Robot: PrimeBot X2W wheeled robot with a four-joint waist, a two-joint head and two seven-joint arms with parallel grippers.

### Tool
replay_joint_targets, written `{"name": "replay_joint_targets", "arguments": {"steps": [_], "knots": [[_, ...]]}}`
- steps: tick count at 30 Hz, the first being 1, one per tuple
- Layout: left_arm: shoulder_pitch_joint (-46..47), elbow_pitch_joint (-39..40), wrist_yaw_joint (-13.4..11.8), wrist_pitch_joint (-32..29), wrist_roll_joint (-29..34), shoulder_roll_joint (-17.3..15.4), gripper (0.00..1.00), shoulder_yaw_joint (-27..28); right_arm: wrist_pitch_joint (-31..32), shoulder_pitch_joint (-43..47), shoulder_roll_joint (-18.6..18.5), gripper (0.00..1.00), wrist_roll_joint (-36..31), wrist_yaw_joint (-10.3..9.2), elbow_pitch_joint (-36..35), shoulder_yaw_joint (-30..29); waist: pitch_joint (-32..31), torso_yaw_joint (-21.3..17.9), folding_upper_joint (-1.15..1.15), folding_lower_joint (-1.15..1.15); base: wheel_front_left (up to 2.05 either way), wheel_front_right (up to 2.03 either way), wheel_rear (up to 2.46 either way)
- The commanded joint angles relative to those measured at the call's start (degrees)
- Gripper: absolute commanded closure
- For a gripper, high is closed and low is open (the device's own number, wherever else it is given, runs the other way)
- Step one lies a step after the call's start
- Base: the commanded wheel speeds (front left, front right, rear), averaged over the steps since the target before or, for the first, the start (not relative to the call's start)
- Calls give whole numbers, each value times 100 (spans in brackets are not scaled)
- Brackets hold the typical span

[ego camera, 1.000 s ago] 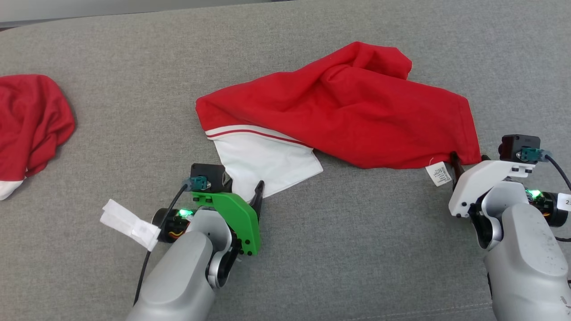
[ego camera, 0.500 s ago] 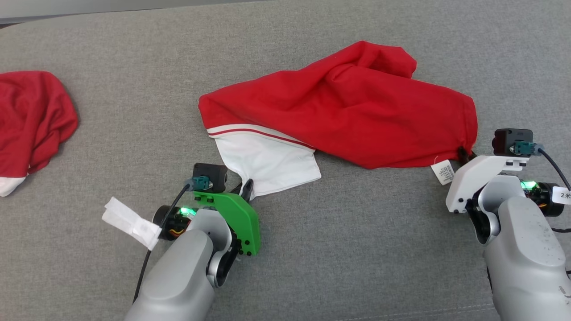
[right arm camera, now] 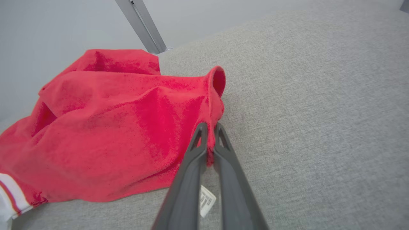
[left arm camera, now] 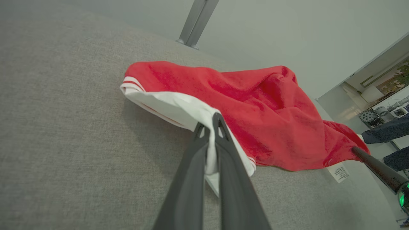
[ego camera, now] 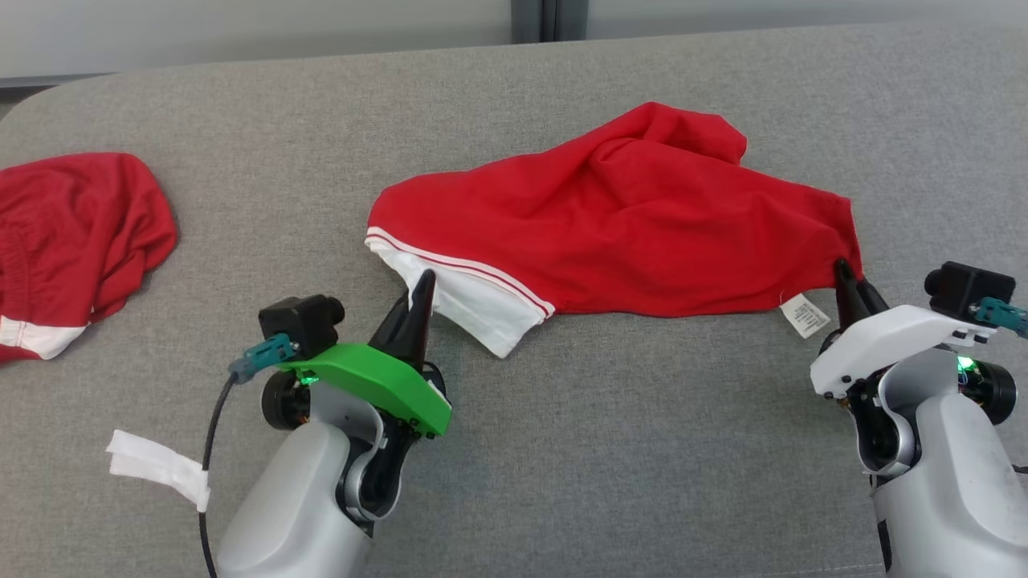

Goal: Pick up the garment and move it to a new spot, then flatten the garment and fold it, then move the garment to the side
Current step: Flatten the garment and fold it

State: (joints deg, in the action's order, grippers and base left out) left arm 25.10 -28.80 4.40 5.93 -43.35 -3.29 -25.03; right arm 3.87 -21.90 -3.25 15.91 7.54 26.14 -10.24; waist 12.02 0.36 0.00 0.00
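Garment [ego camera: 626, 225] in red, with a white band edged by thin red stripes, lies crumpled across the middle of the grey fabric surface [ego camera: 642, 449]. At its near left corner the left jaws are clenched on the white band. The two dark fingers [ego camera: 418, 309] are pressed together with white cloth pinched between their tips, and in the left wrist view the band is drawn up off the surface into a small peak. At its near right corner the right jaws are likewise clamped on the red hem, their fingers [right arm camera: 191, 159] meeting around a bunched fold of fabric. A white care label [ego camera: 803, 315] hangs from the garment's near edge just beside that right-hand grip. Between the two grips the near edge runs roughly straight, while the far side is heaped in loose folds. Well off to the garment's left, apart from it, lies a second red piece of clothing [ego camera: 80, 233] with a white edge. Nearer than the garment, the left wrist wears a green cover [ego camera: 369, 381] and the right wrist a white cover [ego camera: 891, 337]. A strip of white tape [ego camera: 157, 468] hangs on the left arm's cable. Beyond the garment's far side a grey post [ego camera: 548, 10] stands against a pale wall.
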Motion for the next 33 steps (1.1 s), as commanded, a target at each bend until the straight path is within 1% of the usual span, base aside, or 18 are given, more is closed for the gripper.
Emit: {"name": "replay_joint_targets", "arguments": {"steps": [1, 4, 6, 9, 13, 16, 17, 19, 22, 24, 26, 29, 31, 33], "knots": [[-90, 298, 71, 54, -86, -125, 100, 50, 21, 156, -4, 100, 230, -10, -299, 28, -135, 33, 0, 0, 0, 0, 0], [-309, 1075, 151, 31, -256, -260, 100, 138, 153, 483, 20, 100, 551, -9, -1019, 116, -224, 14, 0, 0, 0, 0, 0], [-462, 1659, 150, -49, -458, -374, 100, 269, 286, 668, 22, 100, 778, -9, -1573, 150, -264, -18, 0, 0, 0, 0, 0], [-690, 2617, 41, -271, -777, -532, 100, 492, 506, 935, 29, 100, 1065, -8, -2395, 182, -290, -83, 0, 0, 0, 0, 0], [-803, 3703, -164, -669, -1029, -835, 100, 727, 798, 1098, 33, 100, 1110, -8, -3262, 171, -206, -186, 0, 0, 0, 0, 0], [-712, 4212, -307, -942, -1182, -1006, 100, 882, 1011, 1103, 33, 100, 1139, -7, -3662, 90, -56, -244, 0, 0, 0, 0, 0], [-615, 4358, -372, -1068, -1225, -1110, 100, 975, 1129, 1037, 34, 100, 1168, -7, -3781, 99, 44, -283, 0, 0, 0, 0, 0], [-421, 4488, -442, -1231, -1288, -1226, 100, 1096, 1326, 827, 33, 100, 1160, -7, -3888, 145, 239, -351, 0, 0, 0, 0, 0], [18, 4419, -508, -1495, -1391, -1385, 100, 1241, 1641, 343, 35, 100, 1226, -6, -3773, 316, 626, -483, 0, 0, 0, 0, 0], [490, 4337, -349, -1670, -1267, -1580, 100, 1200, 1820, -217, 34, 100, 1182, -6, -3521, 469, 949, -610, 0, 0, 0, 0, 0], [894, 4099, -319, -1823, -1213, -1680, 100, 1204, 1918, -857, 33, 100, 1217, -6, -3068, 592, 1264, -758, 0, 0, 0, 0, 0], [1830, 3636, -253, -1956, -1121, -1784, 100, 1279, 1882, -2012, 32, 100, 1484, -6, -2152, 676, 1738, -915, 0, 0, 0, 0, 0], [2483, 3214, -164, -1886, -1007, -1882, 100, 1359, 1753, -2816, 36, 100, 1426, -5, -1558, 747, 2004, -1017, 0, 0, 0, 0, 0], [3154, 2795, -32, -1683, -670, -2006, 100, 1378, 1412, -3587, 32, 100, 1220, -5, -1021, 754, 2210, -1104, 0, 0, 0, 0, 0]]}}
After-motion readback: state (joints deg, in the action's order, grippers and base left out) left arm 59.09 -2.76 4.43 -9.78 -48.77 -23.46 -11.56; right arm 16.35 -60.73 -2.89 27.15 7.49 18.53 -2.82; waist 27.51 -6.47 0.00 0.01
